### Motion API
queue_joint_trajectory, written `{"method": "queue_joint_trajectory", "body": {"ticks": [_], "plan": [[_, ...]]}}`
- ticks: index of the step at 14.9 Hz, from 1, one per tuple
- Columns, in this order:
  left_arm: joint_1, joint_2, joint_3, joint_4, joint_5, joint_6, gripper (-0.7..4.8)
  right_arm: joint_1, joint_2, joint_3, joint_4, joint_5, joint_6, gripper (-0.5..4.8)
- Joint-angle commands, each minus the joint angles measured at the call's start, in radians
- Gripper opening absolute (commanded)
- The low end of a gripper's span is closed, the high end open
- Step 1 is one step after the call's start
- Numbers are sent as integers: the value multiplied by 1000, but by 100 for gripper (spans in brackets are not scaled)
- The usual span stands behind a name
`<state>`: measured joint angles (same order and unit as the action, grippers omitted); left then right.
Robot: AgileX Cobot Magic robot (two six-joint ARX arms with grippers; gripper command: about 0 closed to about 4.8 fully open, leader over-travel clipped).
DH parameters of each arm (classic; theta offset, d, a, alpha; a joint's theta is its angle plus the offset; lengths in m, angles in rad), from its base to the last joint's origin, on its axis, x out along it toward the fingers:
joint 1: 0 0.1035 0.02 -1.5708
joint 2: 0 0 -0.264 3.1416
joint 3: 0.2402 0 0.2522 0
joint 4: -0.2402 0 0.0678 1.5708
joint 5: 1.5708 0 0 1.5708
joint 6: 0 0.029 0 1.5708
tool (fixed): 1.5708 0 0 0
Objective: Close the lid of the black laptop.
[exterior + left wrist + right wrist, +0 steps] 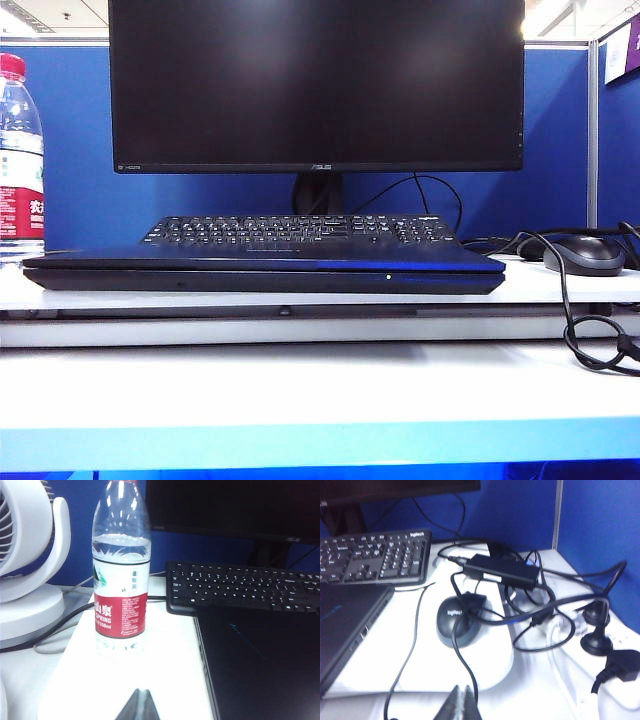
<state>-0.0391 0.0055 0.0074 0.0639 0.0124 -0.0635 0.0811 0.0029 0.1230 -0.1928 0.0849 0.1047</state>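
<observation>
The laptop [264,270] lies flat on the white desk [300,390], in front of the keyboard [300,231] and the monitor [316,85]. Its lid [262,258] is down on the base — only a thin seam shows along the front edge, with one small light at the right of it. In the left wrist view the lid's dark top [260,665] fills the corner beside the keyboard [240,586], its back edge touching or just under the keyboard's front. The left gripper [139,707] shows only as a dark pointed tip low in its own view, its fingers pressed together with no gap and nothing between them; it hangs over bare desk, near a water bottle [121,570] and apart from the laptop. A white fan [30,565] stands beyond the bottle. The right gripper [458,705] looks the same — a closed tip, fingers meeting, empty — over the desk on the laptop's other side, just above a cable running from the mouse [456,620]. Past the mouse lie a black power brick [501,571] and a tangle of cords and plugs. The laptop's corner [345,625] sits at the edge of that view, well clear of the gripper. Neither gripper appears in the exterior view, where the bottle [20,160] stands left and the mouse [583,253] right.
</observation>
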Motion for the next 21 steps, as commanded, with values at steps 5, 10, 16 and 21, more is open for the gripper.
{"method": "queue_joint_trajectory", "body": {"ticks": [5, 10, 16, 21], "plan": [[-1, -2, 0, 8, 3, 3, -4, 0, -2, -92, 110, 12, 36, -1], [-1, -2, 0, 8, 3, 3, -4, 0, -2, -111, 121, 11, 35, -1], [-1, -2, 0, 8, 3, 3, -4, 0, -2, -122, 116, 30, 34, -1], [-1, -2, 0, 8, 3, 3, -4, 1, -2, -122, 115, 26, 34, -1]]}}
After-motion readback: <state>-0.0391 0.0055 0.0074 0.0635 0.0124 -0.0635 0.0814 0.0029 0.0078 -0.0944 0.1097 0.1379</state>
